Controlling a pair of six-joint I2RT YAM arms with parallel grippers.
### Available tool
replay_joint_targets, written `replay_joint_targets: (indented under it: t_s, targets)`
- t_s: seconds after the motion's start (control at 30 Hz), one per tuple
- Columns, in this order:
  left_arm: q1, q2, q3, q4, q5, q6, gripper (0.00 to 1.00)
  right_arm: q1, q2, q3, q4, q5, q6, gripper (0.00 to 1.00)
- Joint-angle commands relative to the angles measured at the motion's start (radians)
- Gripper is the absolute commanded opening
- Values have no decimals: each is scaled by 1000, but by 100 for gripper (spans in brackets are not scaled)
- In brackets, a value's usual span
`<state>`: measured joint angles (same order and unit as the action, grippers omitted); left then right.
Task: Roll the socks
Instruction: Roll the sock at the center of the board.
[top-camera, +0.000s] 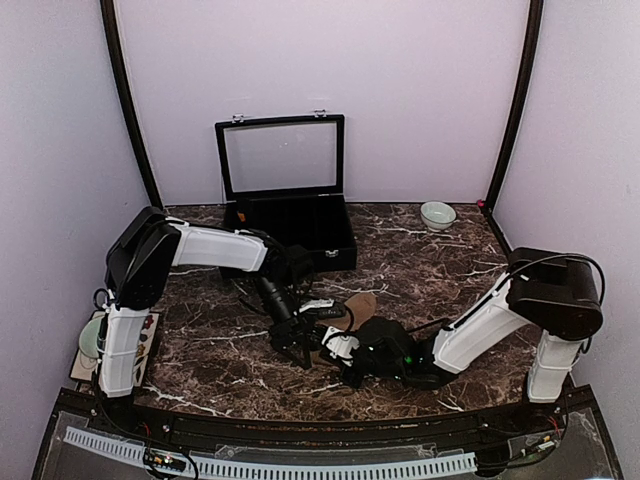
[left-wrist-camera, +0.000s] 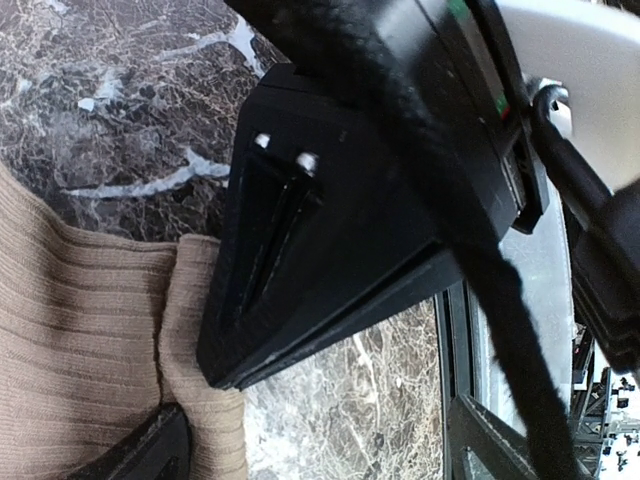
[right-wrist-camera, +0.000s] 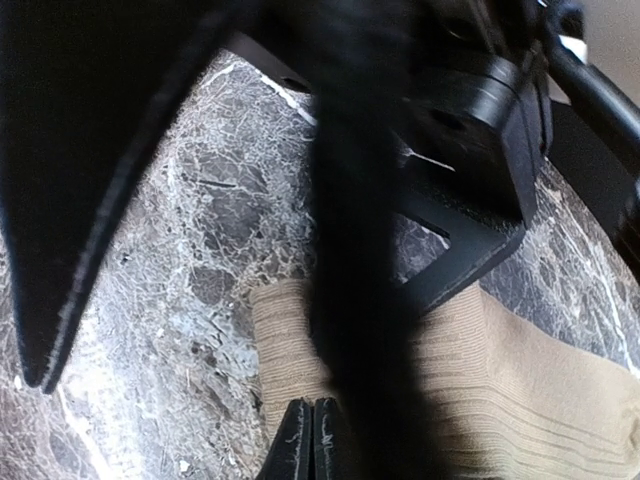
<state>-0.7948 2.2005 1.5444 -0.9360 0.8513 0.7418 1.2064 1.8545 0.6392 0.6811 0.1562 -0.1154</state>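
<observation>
Across the dark marble bench (top-camera: 440, 260), boxed in by pale walls on three sides, the freest room lies in the right half and in the strip behind the arms. A slotted white rail (top-camera: 270, 466) closes the near edge. At the back centre a black case (top-camera: 290, 235) stands with its glass lid (top-camera: 283, 157) raised. A small pale bowl (top-camera: 437, 214) sits near the back right corner, well apart from everything else.

The left arm (top-camera: 215, 248) and the right arm (top-camera: 480, 325) both reach inward and meet near the front edge. They are so close that the right arm's black housing fills most of the left wrist view.

Between the two arms lies the tan sock (top-camera: 358, 303), ribbed, flat on the marble, with a fold bunched up beside that housing.

The left jaws stand wide apart. One finger (left-wrist-camera: 150, 455) rests on the sock and the other (left-wrist-camera: 500, 440) is well off to the side.

The right jaws are pressed together, with the fingertips (right-wrist-camera: 298, 445) at the sock's edge. Whether any fabric is caught between them cannot be told.
</observation>
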Motion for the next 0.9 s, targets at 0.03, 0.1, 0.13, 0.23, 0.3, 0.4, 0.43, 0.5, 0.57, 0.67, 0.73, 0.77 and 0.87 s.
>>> replay_joint_targets:
  t_s: [0.03,0.1,0.13,0.23,0.3,0.4,0.43,0.5,0.57,0.67,0.73,0.77,0.87]
  targets:
    - [-13,47,-73,20,-291,-46,93,-15,36,-47,-62,-23,64,1]
    - [-9,-41,-86,56,-322,-84,93,-15,30,-56,-66,-29,69,1]
    - [-8,-80,-93,82,-353,-104,94,-15,29,-58,-70,-29,71,1]
    - [-7,-193,-111,147,-426,-137,99,-15,20,-51,-96,-20,87,0]
    - [-7,-250,-121,191,-460,-162,99,-15,19,-45,-108,-24,95,0]
    - [-5,-299,-117,200,-468,-192,99,-15,19,-44,-108,-29,106,0]
    - [-5,-306,-109,193,-460,-201,99,-15,19,-43,-108,-32,110,0]
    - [-3,-320,-105,183,-434,-214,99,-15,18,-40,-116,-35,113,0]
    - [1,-352,-122,192,-410,-220,99,-15,18,-34,-124,-39,116,0]
    - [18,-424,-174,248,-400,-223,99,-15,17,-22,-143,-47,131,0]
    - [24,-471,-202,264,-401,-188,99,-15,20,-10,-166,-51,146,0]
    - [24,-489,-211,262,-403,-148,99,-15,19,-4,-178,-52,159,0]
    - [32,-495,-187,243,-466,-50,99,-25,13,5,-201,-75,198,0]
